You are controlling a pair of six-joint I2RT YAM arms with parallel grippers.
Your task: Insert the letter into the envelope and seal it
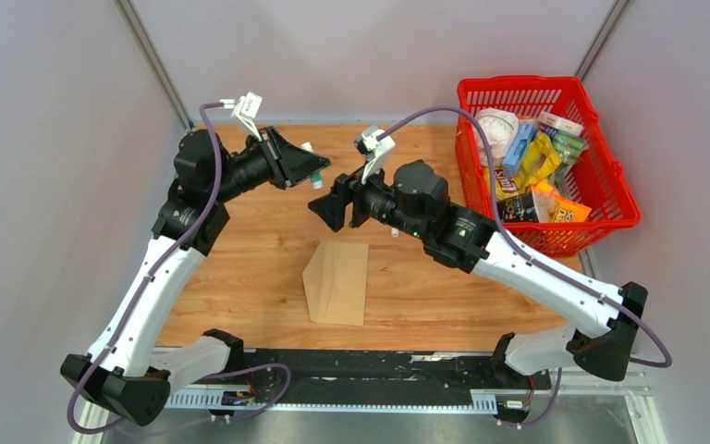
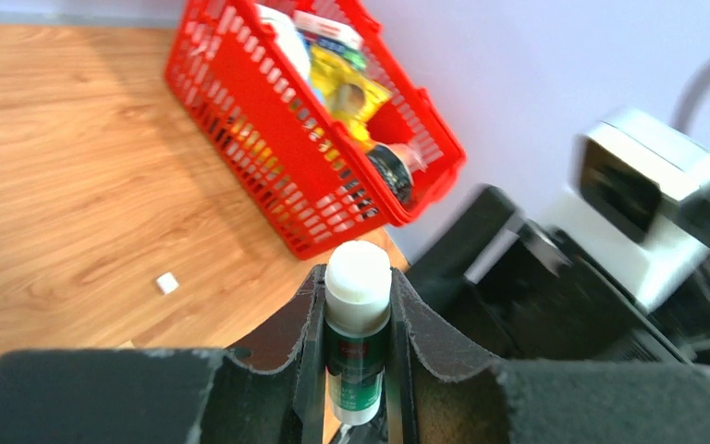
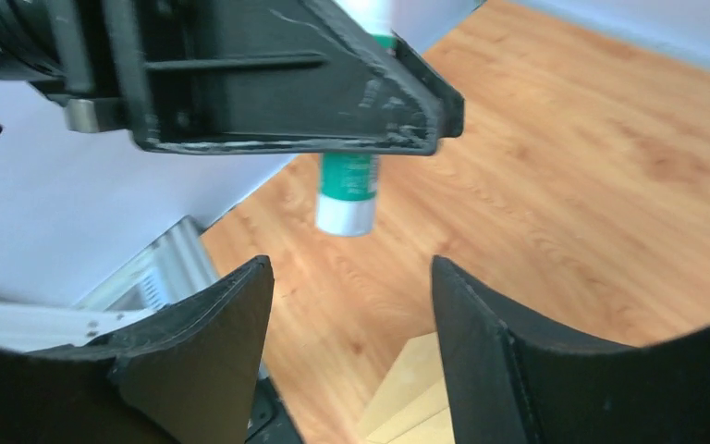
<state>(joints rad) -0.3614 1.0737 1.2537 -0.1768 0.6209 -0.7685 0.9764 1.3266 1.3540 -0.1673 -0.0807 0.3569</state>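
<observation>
1. The envelope (image 1: 337,282) lies flat on the surface (image 1: 425,287), below both hands and toward the arm bases. Neither hand touches it, and its pointed end is turned to the left hand's side.
2. The letter is nowhere in sight and is presumably already inside the envelope.
3. The left hand (image 1: 317,172), raised above the surface, is clamped on a green-and-white glue stick (image 2: 357,333), which juts out toward the right hand.
4. The right hand (image 1: 322,205) faces the left, just beside the stick's white end. Its fingers (image 3: 213,324) stand apart and hold nothing.
5. Step in hand, as judged: sealing, with the glue being readied. Whether the stick is capped cannot be told. Next, the right hand must close on the stick's white end.
6. A red basket (image 1: 518,83) of packets stands well behind the right hand.
</observation>
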